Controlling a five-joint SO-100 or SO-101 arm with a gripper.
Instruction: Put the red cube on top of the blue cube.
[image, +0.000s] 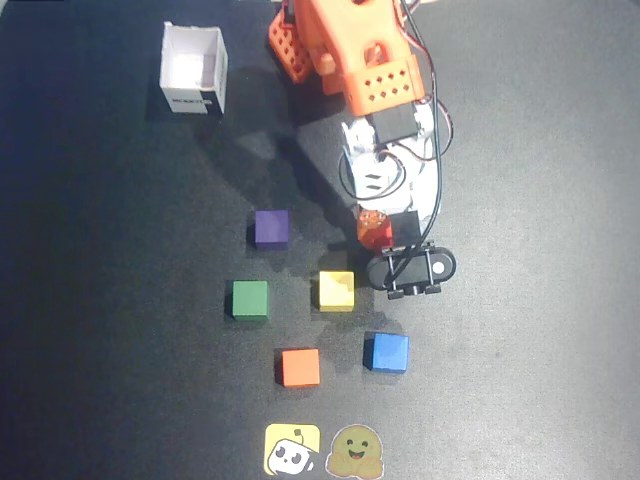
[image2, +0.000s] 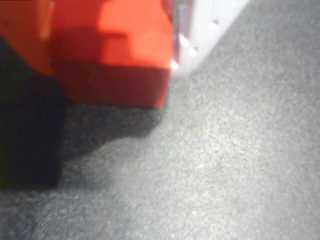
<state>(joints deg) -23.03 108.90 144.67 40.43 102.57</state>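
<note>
The red cube (image: 371, 229) lies on the black mat under the arm's tip, mostly hidden in the overhead view. In the wrist view it fills the upper left (image2: 125, 45), pressed between the orange finger (image2: 22, 35) on the left and the pale finger (image2: 202, 25) on the right. My gripper (image: 376, 232) is shut on it, low at the mat. The blue cube (image: 385, 352) sits on the mat below the gripper in the overhead view, well apart from it and out of the wrist view.
A yellow cube (image: 336, 290) sits just left of and below the gripper. A purple cube (image: 271, 228), a green cube (image: 250, 298) and an orange cube (image: 300, 366) lie further left. A white open box (image: 195, 68) stands top left. Two stickers (image: 322, 450) lie at the bottom edge.
</note>
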